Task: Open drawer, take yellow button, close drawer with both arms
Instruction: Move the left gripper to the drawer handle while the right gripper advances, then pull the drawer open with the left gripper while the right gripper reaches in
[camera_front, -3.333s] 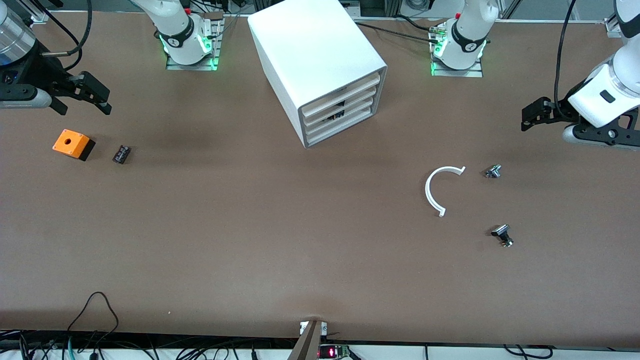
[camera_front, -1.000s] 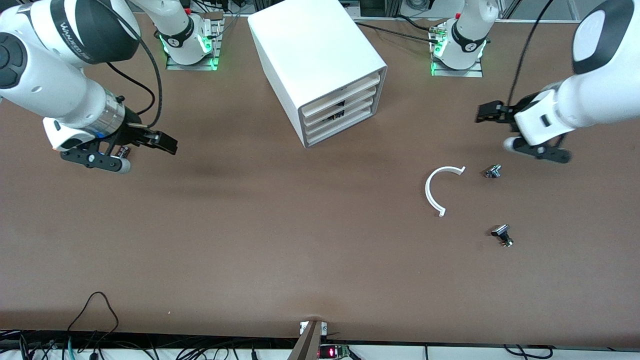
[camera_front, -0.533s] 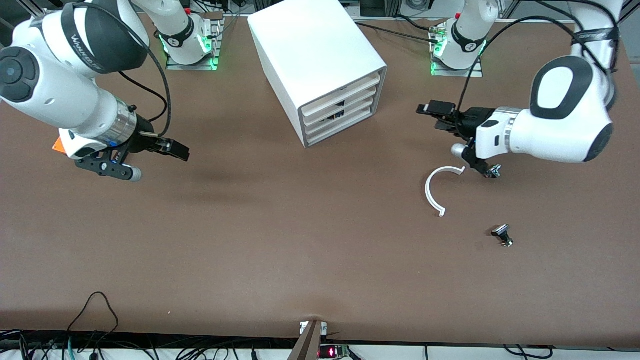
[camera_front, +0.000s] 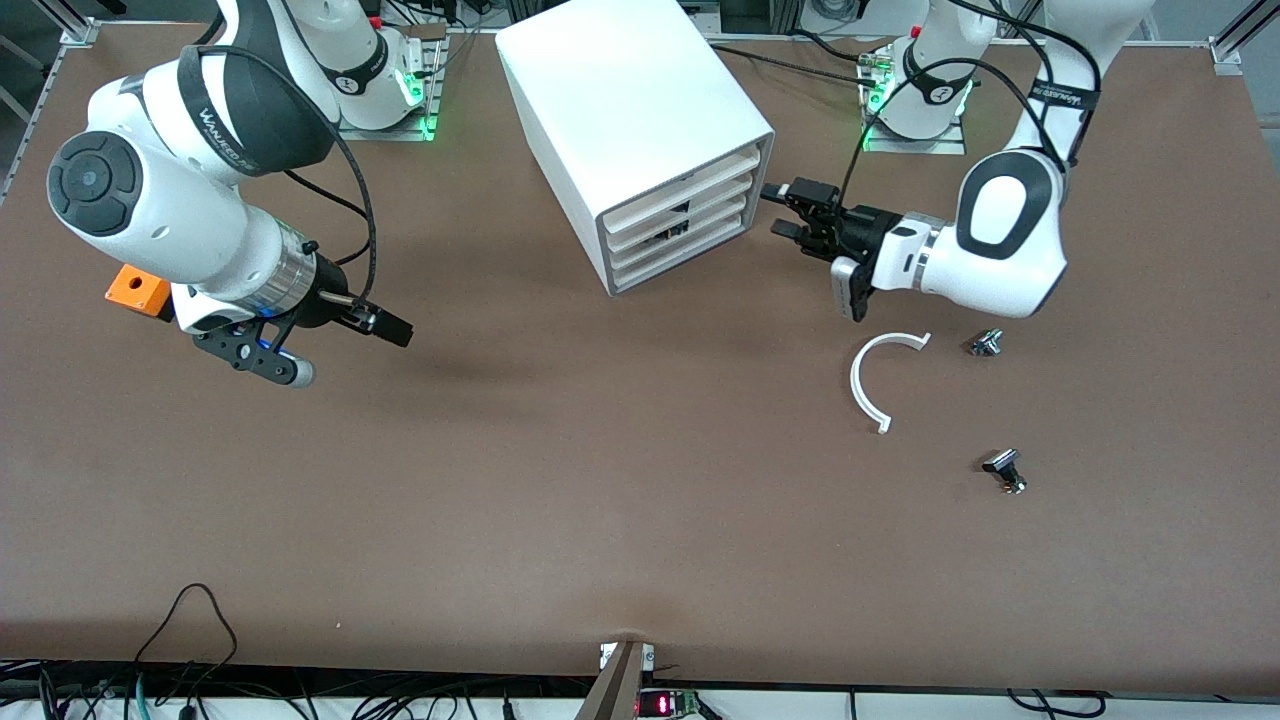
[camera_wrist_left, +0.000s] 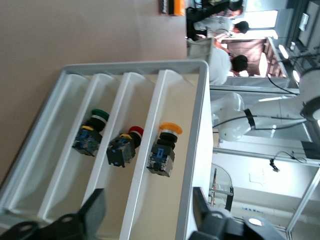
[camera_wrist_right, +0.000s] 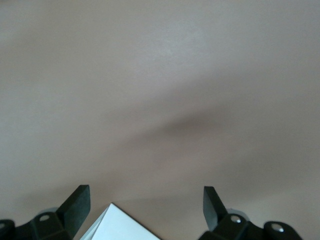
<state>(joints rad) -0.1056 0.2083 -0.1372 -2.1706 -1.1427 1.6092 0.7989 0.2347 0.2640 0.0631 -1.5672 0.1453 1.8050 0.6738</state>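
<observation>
The white cabinet (camera_front: 620, 90) stands at the table's back middle. Its top drawer (camera_front: 715, 172) has a cream front level with the three fronts below. My left gripper (camera_front: 785, 210) is open and empty, just in front of the drawer fronts at the end toward the left arm. In the left wrist view the open left gripper (camera_wrist_left: 147, 215) faces the top drawer (camera_wrist_left: 172, 100). The orange-capped button (camera_wrist_left: 162, 147) lies inside it. My right gripper (camera_front: 395, 330) is open and empty over bare table, between the orange box and the cabinet. It shows open in the right wrist view (camera_wrist_right: 145, 205).
An orange-and-black box (camera_front: 140, 290) sits partly under the right arm. A white curved piece (camera_front: 862, 385) and two small metal parts (camera_front: 987, 343) (camera_front: 1005, 470) lie toward the left arm's end. A green-capped button (camera_wrist_left: 92, 132) and a red-capped button (camera_wrist_left: 124, 145) sit in lower drawers.
The left gripper has swung in from the table's end to the cabinet's drawer fronts. The right gripper has moved from near the orange box toward the table's middle.
</observation>
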